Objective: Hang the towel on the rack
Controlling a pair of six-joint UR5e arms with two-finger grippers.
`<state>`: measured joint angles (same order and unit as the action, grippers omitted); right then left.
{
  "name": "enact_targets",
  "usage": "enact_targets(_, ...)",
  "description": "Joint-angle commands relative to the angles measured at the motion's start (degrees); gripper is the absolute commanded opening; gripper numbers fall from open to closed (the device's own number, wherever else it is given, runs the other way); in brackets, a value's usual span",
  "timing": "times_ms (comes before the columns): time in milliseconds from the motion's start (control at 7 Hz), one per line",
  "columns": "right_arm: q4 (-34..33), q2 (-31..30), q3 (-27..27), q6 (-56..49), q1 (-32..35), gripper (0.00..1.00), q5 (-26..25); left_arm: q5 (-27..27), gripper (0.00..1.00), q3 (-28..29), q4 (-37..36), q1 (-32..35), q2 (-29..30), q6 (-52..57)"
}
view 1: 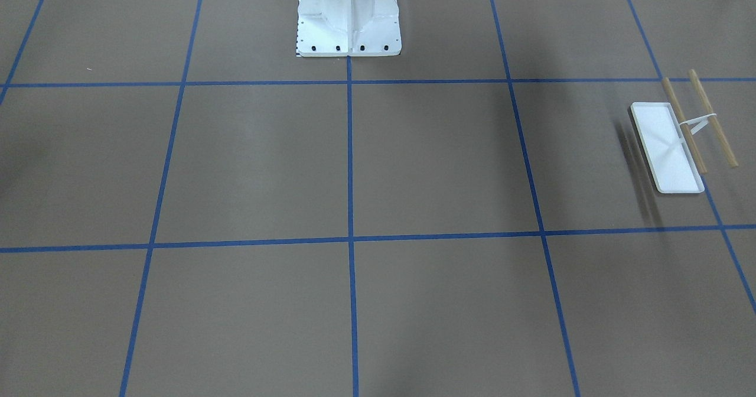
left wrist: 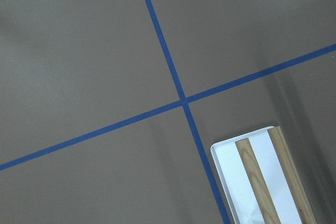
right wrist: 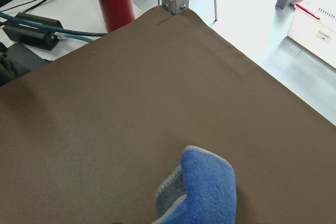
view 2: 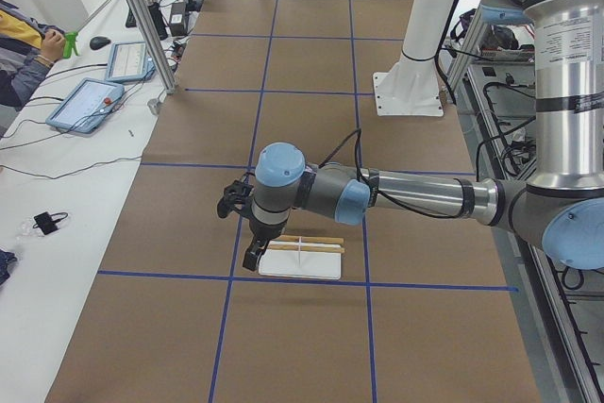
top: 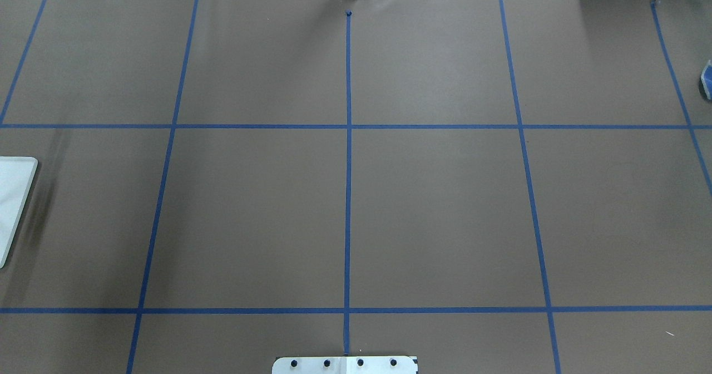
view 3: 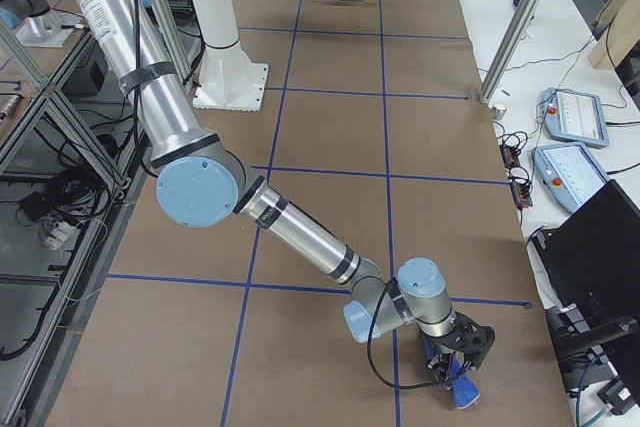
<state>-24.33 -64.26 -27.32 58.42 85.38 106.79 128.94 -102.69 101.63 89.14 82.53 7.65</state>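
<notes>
**Desk** (view 1: 437, 166): brown sheet with a grid of blue tape. It carries both task items, one at each end, well apart.

**Rack** (view 1: 667, 149): stands upright at the desk's end on the robot's left.
- Build: flat white tray base, a thin upright, and two parallel dowel bars (view 1: 711, 119) held above the tray.
- Long axis: tray and bars both run across the desk, from the robot's side toward the operators' side, slightly slanted.
- Handling: judged light and easily tipped or pushed, so the cloth should be laid over a bar from above, not dragged against it.

**Towel** (right wrist: 202, 192): at the opposite end, near a far corner on the robot's right.
- Pose: bunched, with a blue lobe raised and the grey underside and edging showing. Its long axis cannot be read while it is crumpled.
- Handling: judged soft, limp and light. Pinching near one edge would let the rest hang free for draping.

**Right gripper** (view 3: 455, 365): directly over the towel. Whether it grips the cloth cannot be told.

**Left gripper** (view 2: 253, 250): just beside the rack. Its jaw state cannot be told.
</notes>
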Motion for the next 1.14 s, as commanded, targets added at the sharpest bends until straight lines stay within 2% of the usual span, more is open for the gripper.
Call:
enact_targets(0,0.3,-0.5,0.4,0.6,-0.2,0.88,0.2,0.0,0.98,-0.1,0.0,0.1,0.0,0.0)
enact_targets(571,0.5,-0.6,0.8,0.6,-0.9,0.83,0.3,0.0,0.98,-0.1,0.0,0.1,0.0,0.0)
enact_targets(714,0.5,-0.6,0.8,0.6,-1.0,0.78,0.3,0.0,0.98,-0.1,0.0,0.0,0.0,0.0)
enact_targets(857,0.4,-0.6,0.8,0.6,-1.0,0.6,0.5,0.0,0.98,-0.1,0.0,0.1,-0.1,0.0)
enact_targets(1000,0.4,-0.7,0.9,0.6,-1.0,0.5,0.5,0.0,0.98,-0.1,0.0,0.0,0.0,0.0)
